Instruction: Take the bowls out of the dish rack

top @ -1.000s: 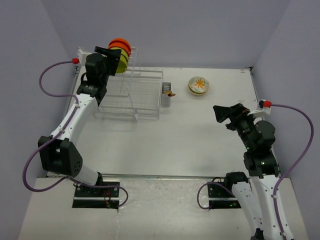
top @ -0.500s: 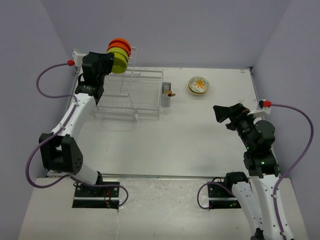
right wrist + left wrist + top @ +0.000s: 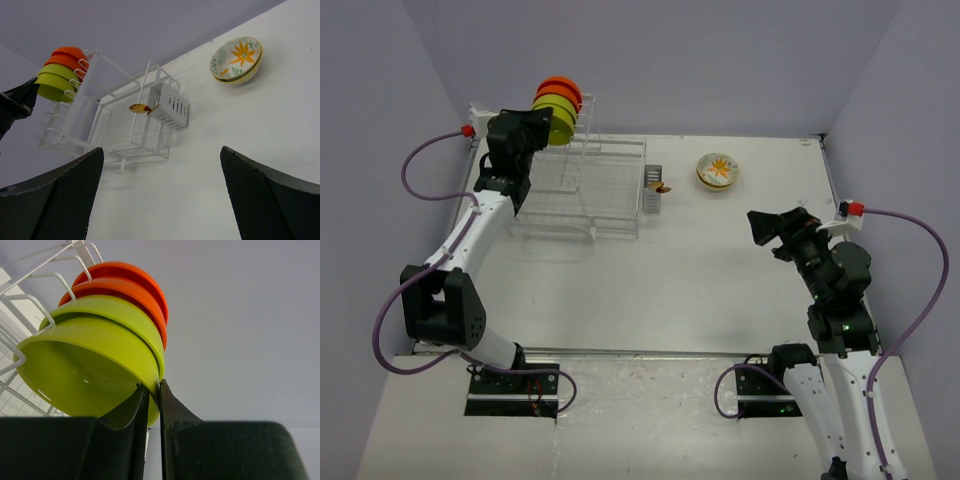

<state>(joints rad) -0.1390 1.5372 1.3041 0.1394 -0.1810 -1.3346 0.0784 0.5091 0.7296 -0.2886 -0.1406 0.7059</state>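
Several bowls stand on edge in the tall tower of the white dish rack (image 3: 590,185): two orange-red ones (image 3: 560,88) (image 3: 125,277) at the back and two lime-green ones (image 3: 557,127) in front. My left gripper (image 3: 535,128) (image 3: 154,390) is shut on the rim of the front lime-green bowl (image 3: 85,370), one finger inside and one outside. A cream flower-patterned bowl (image 3: 717,171) (image 3: 236,59) sits on the table right of the rack. Over the table's right side hangs my right gripper (image 3: 766,228) (image 3: 160,190), open and holding nothing.
A small grey cutlery caddy (image 3: 653,190) (image 3: 169,105) hangs on the rack's right end with a gold spoon-like piece (image 3: 140,108) sticking out. Purple-grey walls close in the table on three sides.
My left gripper has gone from open to shut on the front green bowl's rim, and the left wrist has shifted slightly toward the tower. The right arm has stayed still.
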